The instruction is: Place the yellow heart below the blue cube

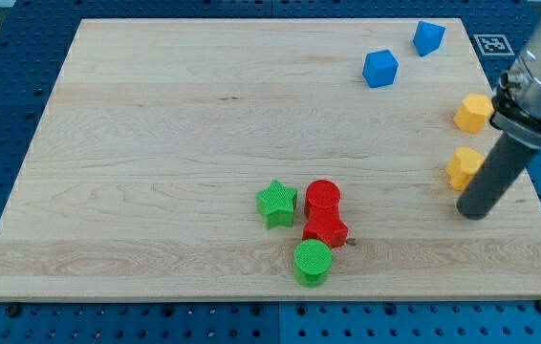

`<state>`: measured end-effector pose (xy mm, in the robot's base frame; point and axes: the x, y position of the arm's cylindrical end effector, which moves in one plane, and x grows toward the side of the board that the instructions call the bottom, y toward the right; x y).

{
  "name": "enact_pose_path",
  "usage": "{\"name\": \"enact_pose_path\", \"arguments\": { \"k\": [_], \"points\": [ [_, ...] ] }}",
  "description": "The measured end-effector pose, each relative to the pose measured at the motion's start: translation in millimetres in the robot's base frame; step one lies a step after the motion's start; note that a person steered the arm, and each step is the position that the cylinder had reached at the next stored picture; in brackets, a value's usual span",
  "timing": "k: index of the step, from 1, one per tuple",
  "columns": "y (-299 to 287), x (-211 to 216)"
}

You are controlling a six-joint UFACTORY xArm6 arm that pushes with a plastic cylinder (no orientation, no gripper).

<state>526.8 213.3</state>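
The blue cube (380, 68) sits near the view's top right. Two yellow blocks lie near the board's right edge: an upper one (473, 113) with a faceted outline, and a lower one (462, 167) that looks like the heart. My rod comes down from the view's right. Its shaft covers the right side of the lower yellow block. My tip (474, 213) rests on the board just below and slightly right of that block, well below and right of the blue cube.
A second blue block (429, 37) lies above and right of the cube. A cluster sits at bottom centre: a green star (276, 203), a red cylinder (323, 198), a red block (325, 230) and a green cylinder (313, 261). The wooden board (156, 143) ends close to my tip's right.
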Motion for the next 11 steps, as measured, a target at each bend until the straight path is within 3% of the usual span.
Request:
{"name": "enact_pose_path", "arguments": {
  "k": [1, 3, 5, 7, 9, 11],
  "points": [
    [6, -28],
    [45, 2],
    [45, 7],
    [45, -42],
    [32, -57],
    [-18, -57]
  ]
}}
